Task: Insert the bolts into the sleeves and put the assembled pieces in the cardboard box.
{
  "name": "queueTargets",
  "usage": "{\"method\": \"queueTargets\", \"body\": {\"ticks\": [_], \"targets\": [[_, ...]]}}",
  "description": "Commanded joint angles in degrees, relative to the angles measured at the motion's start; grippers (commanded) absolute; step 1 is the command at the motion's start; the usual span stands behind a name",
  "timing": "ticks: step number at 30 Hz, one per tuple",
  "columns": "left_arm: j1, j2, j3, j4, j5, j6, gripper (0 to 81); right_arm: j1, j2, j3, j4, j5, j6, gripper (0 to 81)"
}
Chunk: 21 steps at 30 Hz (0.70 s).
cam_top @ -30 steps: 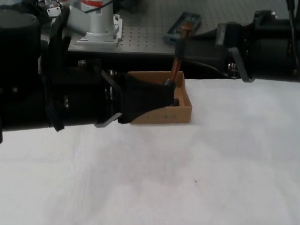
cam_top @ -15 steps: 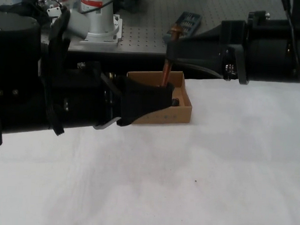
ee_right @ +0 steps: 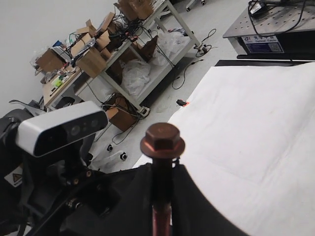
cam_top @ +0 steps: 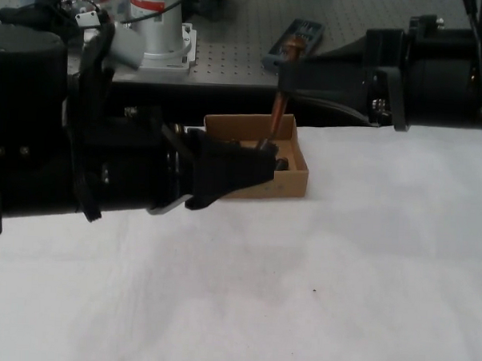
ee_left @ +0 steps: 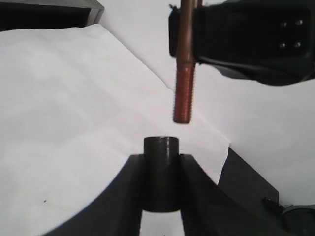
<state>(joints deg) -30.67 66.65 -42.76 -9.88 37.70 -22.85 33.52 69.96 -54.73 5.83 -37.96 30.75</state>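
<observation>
A white padded sheet covers my surface [cam_top: 341, 273], which is bare apart from a small open brown cardboard box [cam_top: 293, 181] standing near its far edge. Behind it lies a grey perforated metal table [cam_top: 247, 37] carrying a silver column base [cam_top: 156, 25]. Off to the side of the room stands a metal shelf rack [ee_right: 113, 54] piled with cardboard boxes and bags, with cables on the floor. A white-and-grey camera [ee_right: 61, 130] sits on my left arm.

My left arm is held roughly level, well above the surface, ending at the box. My left claw [ee_left: 160, 164] pinches a short dark cylindrical sleeve [ee_left: 160, 167], one finger on each side, with the open end facing up.

My right arm comes in from the other side, higher up, along the far edge of the surface. My right claw [ee_right: 162, 179] is pressed onto the shank of a long copper-coloured hex-head bolt [ee_left: 183, 93], which it holds nearly upright, head on top. The threaded tip hangs just above the sleeve's mouth, close to in line with it and not touching.

From the high view, the bolt [cam_top: 274, 118] and my left claw [cam_top: 262, 161] meet in front of the box's open top.
</observation>
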Motion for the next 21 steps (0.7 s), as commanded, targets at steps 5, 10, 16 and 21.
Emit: {"method": "queueTargets", "body": {"ticks": [5,10,16,21], "targets": [[0.2,-0.7,-0.7,-0.7,0.2,1.2,0.6,-0.4,0.1,-0.3,-0.3,0.1,-0.9,2.9],[0.2,-0.7,-0.7,-3.6,0.2,0.7,0.6,-0.4,0.1,-0.3,-0.3,0.0,-0.9,2.9],[0.2,-0.7,-0.7,-5.7,0.2,-1.2,0.6,-0.1,0.1,-0.3,-0.3,-0.3,-0.9,2.9],[0.2,-0.7,-0.7,-5.7,0.2,-1.2,0.6,-0.1,0.1,-0.3,-0.3,-0.3,-0.8,2.9]]}}
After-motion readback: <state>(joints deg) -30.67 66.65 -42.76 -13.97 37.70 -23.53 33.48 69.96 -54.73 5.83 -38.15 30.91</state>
